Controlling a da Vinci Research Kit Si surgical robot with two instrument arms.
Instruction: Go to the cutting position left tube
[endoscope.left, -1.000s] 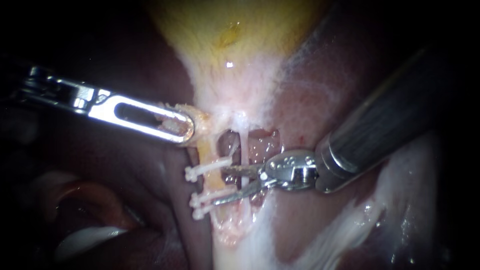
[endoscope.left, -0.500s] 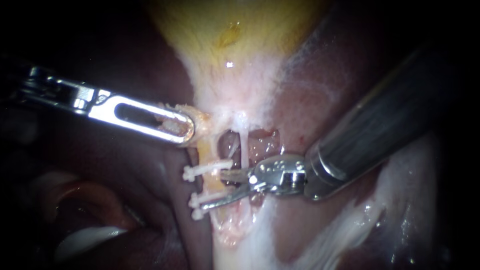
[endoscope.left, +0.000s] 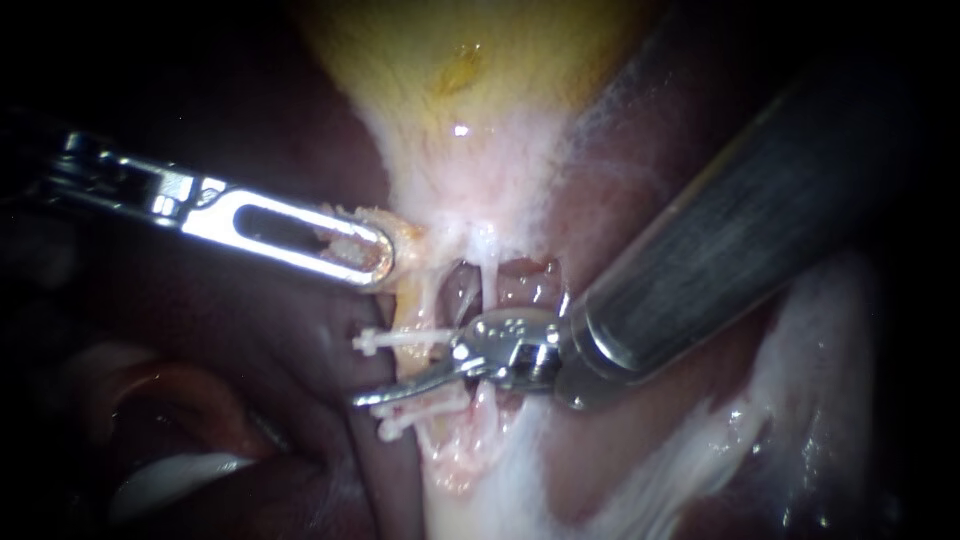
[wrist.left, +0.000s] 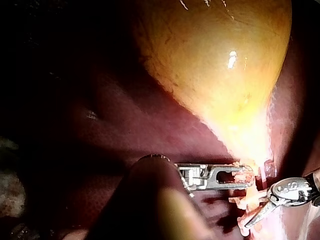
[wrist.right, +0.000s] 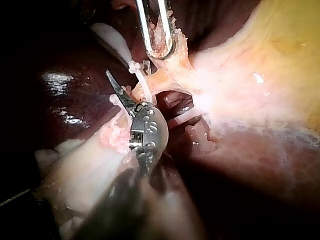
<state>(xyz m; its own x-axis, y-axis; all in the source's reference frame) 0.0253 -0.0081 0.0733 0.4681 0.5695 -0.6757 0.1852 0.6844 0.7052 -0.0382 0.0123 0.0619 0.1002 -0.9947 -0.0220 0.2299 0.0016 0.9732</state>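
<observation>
The left tube (endoscope.left: 412, 310), yellowish, runs down from the gallbladder's neck. One white clip (endoscope.left: 385, 340) crosses it higher up and more white clips (endoscope.left: 400, 422) sit lower. My right instrument (endoscope.left: 395, 378) reaches in from the upper right. Its thin curved blades are open: one lies across the left tube between the upper and lower clips, the other is mostly hidden behind the left tube. The right wrist view shows that blade (wrist.right: 117, 87) beside the clips. My left instrument (endoscope.left: 360, 255) is shut on tissue at the gallbladder's neck and holds it to the left.
The yellow gallbladder (endoscope.left: 470, 60) fills the top. A thin pale right tube (endoscope.left: 487, 280) stands just right of the left one, beside an opened window. Dark red liver (endoscope.left: 640, 200) surrounds both. The right instrument's thick shaft (endoscope.left: 720, 240) covers the upper right.
My right instrument has advanced to the left; its blades moved further across the left tube, between the clips. The left instrument has held still.
</observation>
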